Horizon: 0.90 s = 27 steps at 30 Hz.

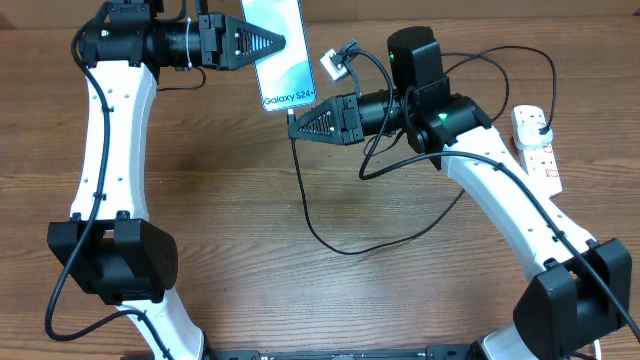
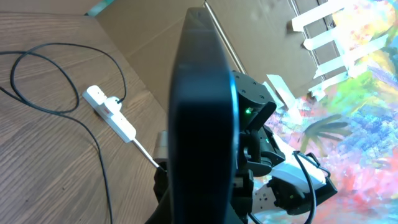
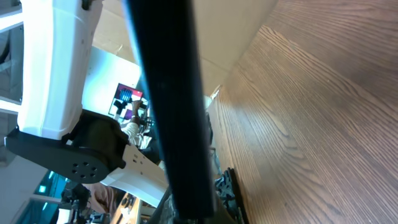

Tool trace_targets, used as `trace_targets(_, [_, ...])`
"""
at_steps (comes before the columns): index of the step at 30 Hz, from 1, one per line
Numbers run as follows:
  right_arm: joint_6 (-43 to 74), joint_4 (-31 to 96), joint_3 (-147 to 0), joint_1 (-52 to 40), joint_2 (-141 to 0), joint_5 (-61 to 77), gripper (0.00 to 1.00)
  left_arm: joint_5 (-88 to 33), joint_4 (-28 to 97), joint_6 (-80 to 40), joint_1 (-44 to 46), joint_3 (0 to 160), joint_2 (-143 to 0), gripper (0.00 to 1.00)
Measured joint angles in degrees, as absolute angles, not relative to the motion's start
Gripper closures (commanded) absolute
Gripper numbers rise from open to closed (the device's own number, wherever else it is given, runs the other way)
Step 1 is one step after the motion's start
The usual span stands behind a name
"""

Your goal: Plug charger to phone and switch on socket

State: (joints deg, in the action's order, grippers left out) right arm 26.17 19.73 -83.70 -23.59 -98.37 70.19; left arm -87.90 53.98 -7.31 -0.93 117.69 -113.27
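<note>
Your right pincer is closed on the charger at its connector tip, just short of the phone ahead. Square the tip to the phone's bottom edge and push in straight and slowly. Beyond, the left pincer is clamped on the phone; hold it firm. The socket lies well behind.

Brown wooden table, cardboard wall

You see a brown wood-grain worktop. Past its edge stand a cardboard panel, white tape strips and a bright painted backdrop.
</note>
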Motion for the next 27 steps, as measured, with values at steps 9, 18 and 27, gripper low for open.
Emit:
trace_targets(9, [25.65, 19.77, -83.70, -23.62, -98.37, 70.06, 0.96, -87.92, 53.95, -7.33, -0.93, 117.69, -113.27, 0.96])
trace_targets(18, [25.65, 19.79, -83.70, -23.62, -98.37, 70.08, 0.96, -87.90, 53.98, -7.31, -0.93, 117.69, -113.27, 0.96])
trace_targets(27, [25.65, 19.81, -83.70, -23.62, -98.37, 70.11, 0.96, -87.90, 53.98, -7.29, -0.93, 117.69, -113.27, 0.96])
